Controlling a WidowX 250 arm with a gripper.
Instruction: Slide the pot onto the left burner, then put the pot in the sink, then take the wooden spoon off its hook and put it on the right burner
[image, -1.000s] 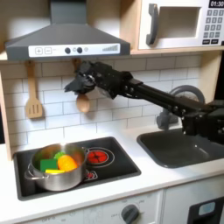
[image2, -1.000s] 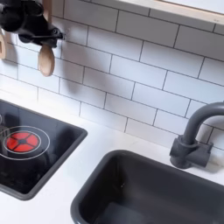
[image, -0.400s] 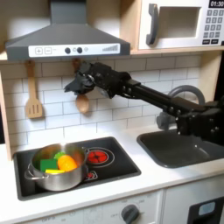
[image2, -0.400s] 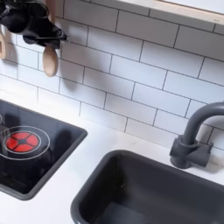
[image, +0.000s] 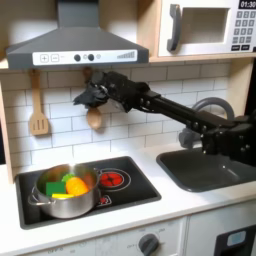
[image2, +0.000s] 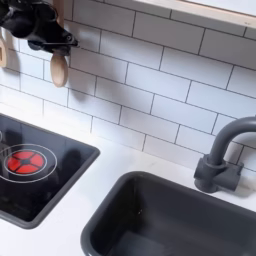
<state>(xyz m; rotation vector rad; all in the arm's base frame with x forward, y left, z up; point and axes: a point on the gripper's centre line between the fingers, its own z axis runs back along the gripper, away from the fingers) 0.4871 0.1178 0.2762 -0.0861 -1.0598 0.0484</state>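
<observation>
The wooden spoon (image: 94, 119) hangs bowl-down against the white tile wall above the stove, its handle hidden inside my gripper (image: 90, 97). My gripper (image2: 50, 42) looks shut on that handle, with the oval bowl (image2: 58, 70) sticking out below the fingers. The shiny pot (image: 68, 206) stands on the burner at the first exterior view's left, filled with toy vegetables. The red-ringed right burner (image: 112, 179) (image2: 22, 161) is bare. The dark grey sink (image: 205, 172) (image2: 150, 215) lies on the right in both exterior views, with nothing in it.
A slotted wooden spatula (image: 38, 110) (image2: 3, 50) hangs left of the spoon. The range hood (image: 75, 40) juts out just above my gripper. The arched faucet (image: 215, 105) (image2: 215, 160) stands behind the sink, under my arm. A microwave (image: 205, 28) sits up right.
The gripper and the spoon bowl have stayed almost in place by the wall. The pot has not moved.
</observation>
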